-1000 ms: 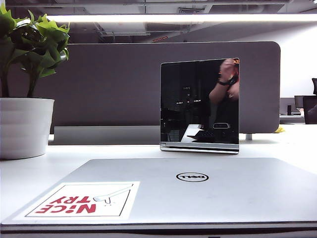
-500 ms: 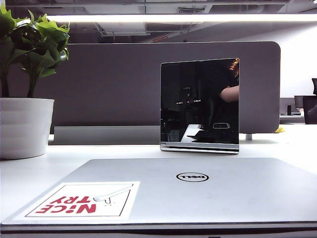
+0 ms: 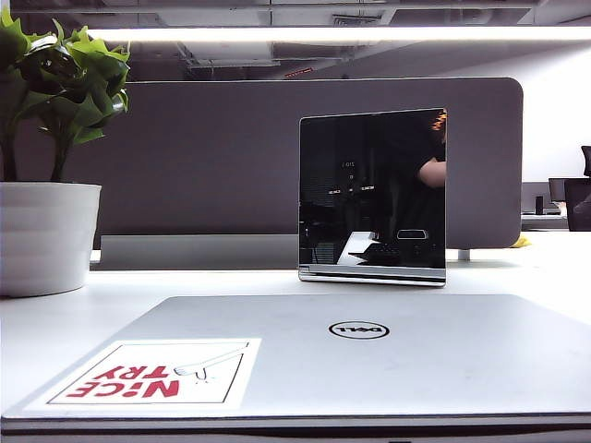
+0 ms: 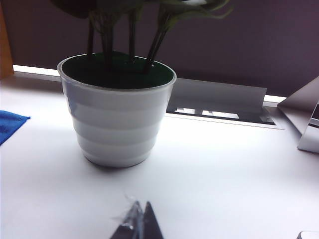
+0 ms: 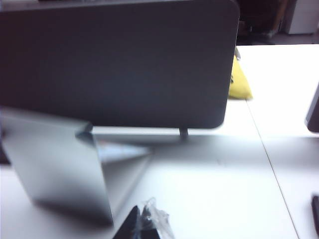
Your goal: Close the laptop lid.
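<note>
**Lid flat, both grippers off it**

Exterior view: the lid (image 3: pixel 369 355) lies flat and shut, silver outer face up, filling the near part of the white worktop (image 3: pixel 231 281). Round black logo (image 3: pixel 358 329) near the middle; white sticker (image 3: pixel 157 372) with red letters toward the near left corner. No arm of mine shows in this view.

Behind the lid, an upright glossy black panel (image 3: pixel 372 196) stands on the worktop, apart from the lid. White pot (image 3: pixel 46 235) with a green plant (image 3: pixel 60 83) at far left. Grey divider (image 3: pixel 212 157) runs along the back.

Left wrist view: my left gripper (image 4: pixel 137 225) hangs low over bare worktop, just in front of the white pot. Its tips appear pressed together, with a scrap of clear film (image 4: pixel 127 214) at the tips. A blue cloth (image 4: pixel 9 124) lies at the edge of the view.

Right wrist view: my right gripper (image 5: pixel 142 224) is over the worktop near a silver stand (image 5: pixel 60 164), with the divider beyond. Tips look pressed together, crumpled clear film (image 5: pixel 155 219) at them. A yellow object (image 5: pixel 239 79) sits past the divider's end.
</note>
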Controlling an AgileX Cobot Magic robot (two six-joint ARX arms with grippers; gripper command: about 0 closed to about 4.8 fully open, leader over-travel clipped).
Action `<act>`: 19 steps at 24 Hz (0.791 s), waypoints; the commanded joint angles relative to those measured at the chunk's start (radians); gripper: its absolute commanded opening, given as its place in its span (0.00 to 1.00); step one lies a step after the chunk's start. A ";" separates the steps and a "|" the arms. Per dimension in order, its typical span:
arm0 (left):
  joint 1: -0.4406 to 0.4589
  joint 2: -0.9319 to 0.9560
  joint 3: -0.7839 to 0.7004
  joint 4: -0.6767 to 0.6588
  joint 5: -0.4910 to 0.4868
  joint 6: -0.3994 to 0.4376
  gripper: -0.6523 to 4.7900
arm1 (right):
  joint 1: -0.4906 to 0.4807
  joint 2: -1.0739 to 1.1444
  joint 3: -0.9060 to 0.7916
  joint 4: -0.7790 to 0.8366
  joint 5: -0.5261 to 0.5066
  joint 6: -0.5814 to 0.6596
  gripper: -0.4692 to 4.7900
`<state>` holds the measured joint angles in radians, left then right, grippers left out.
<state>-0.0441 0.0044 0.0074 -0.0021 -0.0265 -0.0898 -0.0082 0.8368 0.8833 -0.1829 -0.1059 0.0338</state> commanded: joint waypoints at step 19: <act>0.002 0.000 0.001 0.010 0.005 0.004 0.11 | -0.065 -0.787 -0.861 0.027 0.097 0.054 0.09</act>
<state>-0.0441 0.0032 0.0074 -0.0013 -0.0261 -0.0898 -0.0738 0.0628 0.0357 -0.2089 -0.0132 0.0685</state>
